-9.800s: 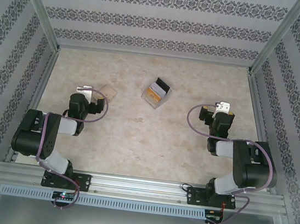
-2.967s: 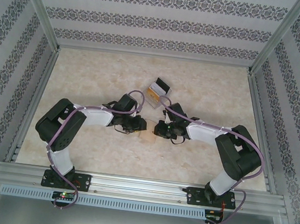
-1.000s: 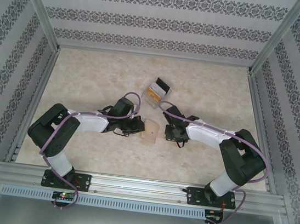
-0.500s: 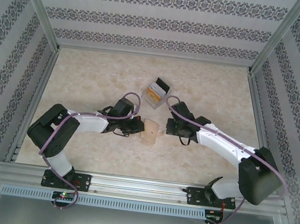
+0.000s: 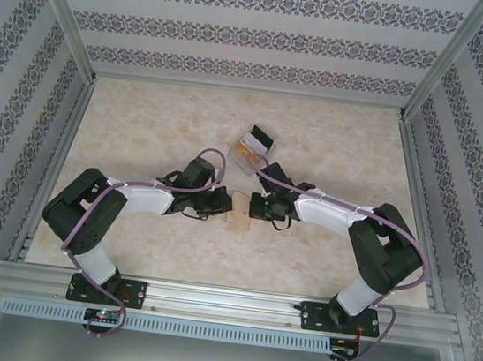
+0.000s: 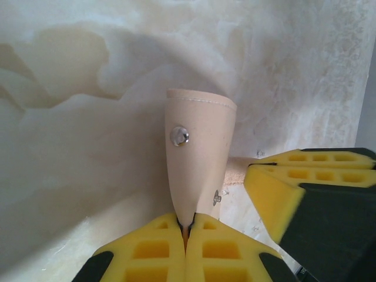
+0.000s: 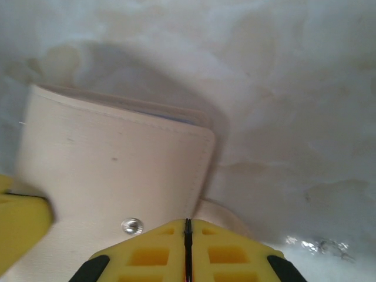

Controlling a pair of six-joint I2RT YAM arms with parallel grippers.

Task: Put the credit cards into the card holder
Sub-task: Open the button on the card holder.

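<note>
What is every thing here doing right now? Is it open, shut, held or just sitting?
card holder: unsnapped, held by the left gripper.
left gripper: shut on the card holder.
right gripper: shut, holding nothing.
credit cards: standing on edge in the clear box.
clear box: holding the credit cards, not gripped.

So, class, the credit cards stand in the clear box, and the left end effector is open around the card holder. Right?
Not quite. The left end effector is shut on the card holder, as the left wrist view shows. The credit cards do stand in the clear box.
</note>
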